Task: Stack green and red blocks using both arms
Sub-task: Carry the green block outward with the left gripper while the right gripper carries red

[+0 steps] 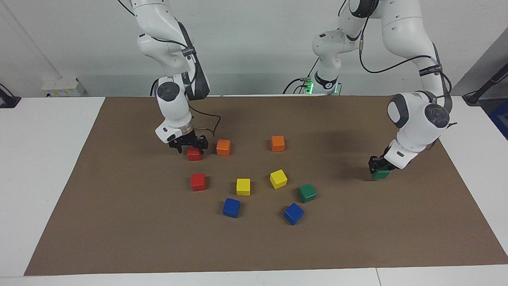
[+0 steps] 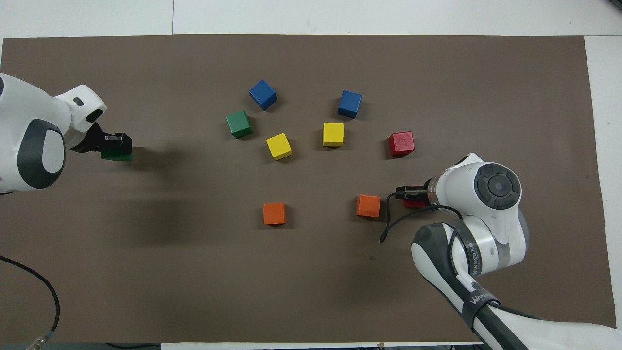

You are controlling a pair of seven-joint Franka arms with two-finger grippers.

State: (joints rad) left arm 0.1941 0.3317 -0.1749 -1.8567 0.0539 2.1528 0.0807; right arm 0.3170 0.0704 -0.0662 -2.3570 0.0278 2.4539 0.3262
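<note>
Brown mat (image 1: pixel 119 222) covering white tabletop (image 1: pixel 39 159). On mat: two orange cubes (image 1: pixel 223 147) (image 1: pixel 278 143), two yellow cubes (image 1: pixel 243 186) (image 1: pixel 278 178), two blue cubes (image 1: pixel 231 207) (image 1: pixel 293 213), all apart.

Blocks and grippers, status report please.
Left gripper shut on green block, low at the mat's left-arm end. Right gripper straddles red block. Stacks not yet built. Nothing in the way.

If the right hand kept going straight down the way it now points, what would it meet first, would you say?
The right hand points down at a red block beside an orange block. Its fingertips already straddle that red block, so it would meet the block, or the brown mat under it; contact is unclear.
</note>
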